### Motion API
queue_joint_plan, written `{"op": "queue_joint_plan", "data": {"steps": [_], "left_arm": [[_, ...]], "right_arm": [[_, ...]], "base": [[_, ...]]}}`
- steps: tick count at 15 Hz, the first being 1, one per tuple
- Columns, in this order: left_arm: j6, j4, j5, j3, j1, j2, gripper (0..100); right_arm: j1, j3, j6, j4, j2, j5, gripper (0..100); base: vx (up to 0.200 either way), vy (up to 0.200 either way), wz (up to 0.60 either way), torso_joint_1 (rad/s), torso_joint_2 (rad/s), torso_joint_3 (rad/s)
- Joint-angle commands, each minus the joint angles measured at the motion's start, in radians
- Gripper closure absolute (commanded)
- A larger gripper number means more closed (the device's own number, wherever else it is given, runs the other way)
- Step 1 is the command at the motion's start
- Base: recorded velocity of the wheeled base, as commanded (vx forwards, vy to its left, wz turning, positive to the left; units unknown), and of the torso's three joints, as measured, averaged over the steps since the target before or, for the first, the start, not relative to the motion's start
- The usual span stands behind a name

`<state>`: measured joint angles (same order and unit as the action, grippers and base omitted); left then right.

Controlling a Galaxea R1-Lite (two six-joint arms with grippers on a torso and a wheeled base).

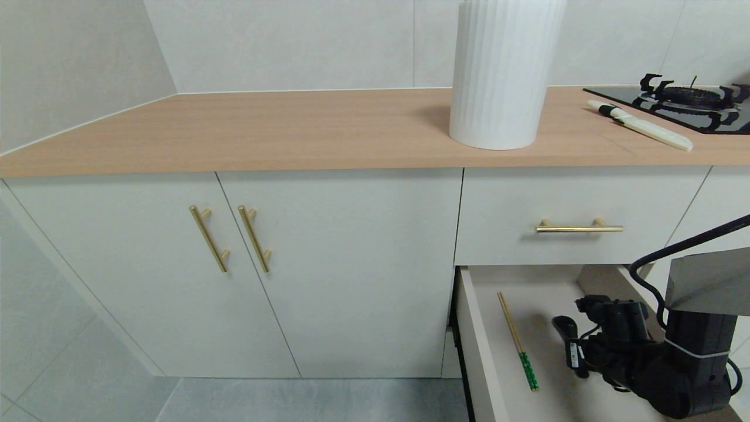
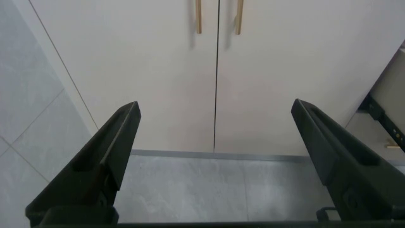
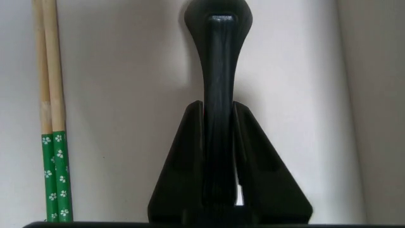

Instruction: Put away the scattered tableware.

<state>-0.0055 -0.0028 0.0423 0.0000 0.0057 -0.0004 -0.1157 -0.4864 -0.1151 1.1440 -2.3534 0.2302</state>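
A black spoon [image 3: 218,76] is clamped between the right gripper's [image 3: 218,109] jaws, inside the open drawer [image 1: 474,328]. Chopsticks [image 1: 518,346] lie on the drawer floor at the spoon's nine o'clock. The left gripper [image 2: 215,113], jaws wide apart and empty, faces the cabinet doors [image 2: 145,76].

The black spoon [image 3: 218,69] has its handle hidden within the right end effector [image 3: 218,111]; the drawer [image 1: 476,343] is cut off below.
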Motion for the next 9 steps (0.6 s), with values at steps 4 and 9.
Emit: {"op": "queue_joint_plan", "data": {"steps": [4, 9], "left_arm": [[-0.001, 0.0, 0.001, 0.0, 0.0, 0.0, 0], [-0.001, 0.0, 0.001, 0.0, 0.0, 0.0, 0]], "right_arm": [[-0.001, 0.002, -0.001, 0.0, 0.009, 0.0, 0], [0.013, 0.034, -0.001, -0.026, 0.183, -0.002, 0]], "base": [[0.0, 0.0, 0.0, 0.0, 0.0, 0.0], [0.0, 0.0, 0.0, 0.0, 0.0, 0.0]]}}
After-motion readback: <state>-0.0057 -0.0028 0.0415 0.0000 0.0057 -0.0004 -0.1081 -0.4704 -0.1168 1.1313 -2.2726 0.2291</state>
